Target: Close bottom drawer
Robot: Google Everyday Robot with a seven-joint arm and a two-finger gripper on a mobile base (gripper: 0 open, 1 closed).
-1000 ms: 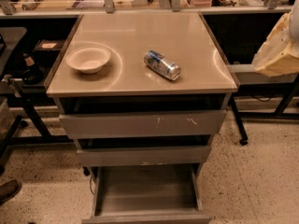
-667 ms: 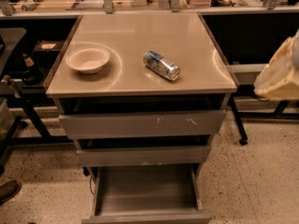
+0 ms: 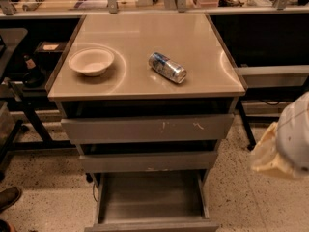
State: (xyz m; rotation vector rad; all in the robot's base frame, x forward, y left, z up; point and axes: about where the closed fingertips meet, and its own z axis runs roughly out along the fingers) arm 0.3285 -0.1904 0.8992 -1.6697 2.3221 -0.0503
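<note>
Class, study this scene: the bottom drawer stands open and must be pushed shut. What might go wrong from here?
1. The end effector sits at the right edge of the view, off to the side of the bottom drawer; a push from there may land off-centre and jam it.
2. The middle drawer sits just above, so the end effector may clip it.
3. The can lies on its side; a jolt might roll it off.

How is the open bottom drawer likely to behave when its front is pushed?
The bottom drawer looks like rigid metal, so it probably won't flex. It appears empty, so it should slide inward lightly, likely straight along its side walls. The gripper, at the right edge beside the cabinet, is not touching it yet.
</note>
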